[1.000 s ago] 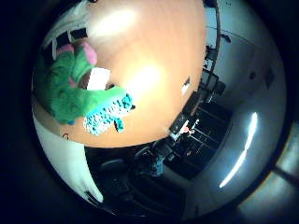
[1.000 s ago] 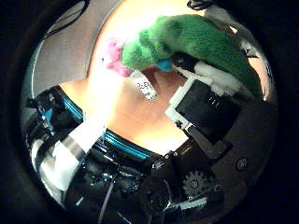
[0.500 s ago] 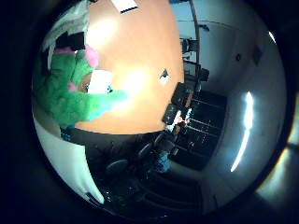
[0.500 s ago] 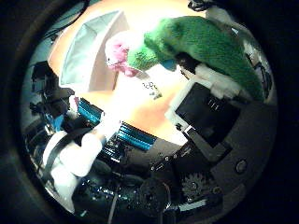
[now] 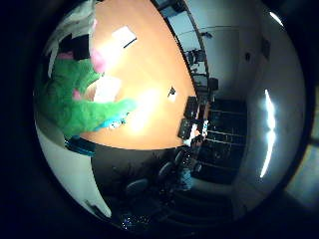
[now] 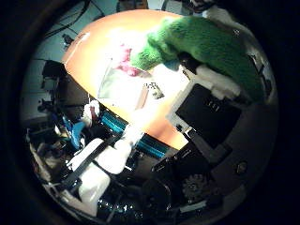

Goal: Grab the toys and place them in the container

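Observation:
My hand (image 6: 217,105) is shut on a green plush toy (image 6: 192,42) with a pink end (image 6: 122,54) and holds it above the orange table (image 6: 169,112). The right thumb side palm view shows white and black fingers pressed against the toy's green body. A clear, pale container (image 6: 111,82) stands on the table just beneath the toy's pink end. The right little finger side palm view shows the same toy (image 5: 72,105) close to the palm, with its white tag (image 5: 105,88) hanging by it.
A white sheet (image 5: 124,38) and a small dark-and-white object (image 5: 171,95) lie on the table (image 5: 150,70). Chairs and dark furniture (image 5: 204,124) stand beyond the table's edge. The arm's black and teal parts (image 6: 112,141) fill the side below the table.
The hand has carried the toy across the table. The container, first out of view, came in at the table's edge and now lies under the toy's pink end.

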Robot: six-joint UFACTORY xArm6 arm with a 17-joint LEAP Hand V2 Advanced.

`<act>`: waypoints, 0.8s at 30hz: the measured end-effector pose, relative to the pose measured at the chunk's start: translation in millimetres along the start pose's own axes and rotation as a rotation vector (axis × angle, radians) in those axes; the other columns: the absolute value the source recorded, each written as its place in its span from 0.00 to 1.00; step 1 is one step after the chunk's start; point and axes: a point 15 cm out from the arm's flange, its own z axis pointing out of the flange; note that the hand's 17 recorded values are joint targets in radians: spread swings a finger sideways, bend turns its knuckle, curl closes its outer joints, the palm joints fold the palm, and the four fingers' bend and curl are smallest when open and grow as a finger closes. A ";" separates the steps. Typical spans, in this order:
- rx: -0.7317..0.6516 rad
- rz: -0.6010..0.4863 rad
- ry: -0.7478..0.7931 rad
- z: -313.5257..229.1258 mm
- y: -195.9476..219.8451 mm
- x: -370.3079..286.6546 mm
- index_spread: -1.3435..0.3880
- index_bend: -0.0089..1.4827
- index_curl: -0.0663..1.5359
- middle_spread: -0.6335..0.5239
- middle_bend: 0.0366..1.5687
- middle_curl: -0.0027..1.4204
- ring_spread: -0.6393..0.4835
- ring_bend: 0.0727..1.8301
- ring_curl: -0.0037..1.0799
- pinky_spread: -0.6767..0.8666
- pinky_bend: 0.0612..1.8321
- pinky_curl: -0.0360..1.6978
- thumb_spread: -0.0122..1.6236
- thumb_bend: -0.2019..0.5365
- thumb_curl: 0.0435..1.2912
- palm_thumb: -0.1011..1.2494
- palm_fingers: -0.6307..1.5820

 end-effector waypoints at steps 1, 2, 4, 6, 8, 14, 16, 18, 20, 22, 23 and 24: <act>0.014 -0.004 -0.010 -5.2 -4.9 -5.7 0.61 0.66 0.63 0.39 0.77 0.64 0.36 0.70 0.67 0.23 0.56 0.52 0.35 0.24 0.66 0.82 0.77; 0.032 -0.008 -0.023 -11.2 -10.6 -12.4 0.61 0.66 0.63 0.39 0.77 0.64 0.36 0.70 0.67 0.23 0.56 0.52 0.35 0.25 0.66 0.83 0.77; 0.068 -0.020 -0.044 -22.1 -22.2 -25.7 0.61 0.66 0.63 0.39 0.76 0.64 0.36 0.70 0.68 0.23 0.55 0.53 0.35 0.24 0.67 0.83 0.77; 0.097 -0.031 -0.063 -29.4 -34.1 -40.1 0.61 0.66 0.63 0.39 0.76 0.65 0.35 0.70 0.68 0.23 0.55 0.53 0.34 0.24 0.67 0.83 0.77; 0.118 -0.040 -0.077 -34.6 -44.0 -53.3 0.61 0.66 0.63 0.39 0.76 0.65 0.35 0.70 0.68 0.22 0.55 0.53 0.34 0.24 0.67 0.83 0.77; 0.168 -0.055 -0.160 -40.0 -74.2 -94.0 0.61 0.66 0.63 0.39 0.76 0.66 0.35 0.69 0.69 0.22 0.54 0.54 0.33 0.24 0.67 0.83 0.77; 0.207 -0.051 -0.186 -43.9 -87.0 -103.0 0.61 0.66 0.63 0.39 0.76 0.66 0.35 0.69 0.69 0.22 0.53 0.54 0.33 0.24 0.67 0.83 0.77; 0.253 -0.045 -0.214 -49.2 -100.6 -112.9 0.61 0.66 0.63 0.39 0.76 0.66 0.35 0.69 0.69 0.22 0.53 0.55 0.32 0.24 0.68 0.83 0.77; 0.276 -0.045 -0.239 -51.0 -111.4 -123.2 0.61 0.66 0.63 0.39 0.76 0.66 0.35 0.69 0.69 0.22 0.53 0.55 0.32 0.24 0.68 0.83 0.77; 0.288 -0.050 -0.256 -50.7 -119.8 -130.9 0.61 0.66 0.63 0.39 0.76 0.66 0.35 0.69 0.69 0.22 0.53 0.55 0.32 0.24 0.68 0.83 0.77; 0.296 -0.052 -0.263 -50.6 -124.1 -133.4 0.61 0.66 0.63 0.39 0.76 0.66 0.35 0.69 0.69 0.22 0.53 0.55 0.32 0.24 0.68 0.83 0.77; 0.304 -0.053 -0.274 -50.4 -128.8 -136.3 0.61 0.66 0.63 0.39 0.76 0.67 0.35 0.69 0.69 0.22 0.53 0.56 0.32 0.24 0.68 0.83 0.77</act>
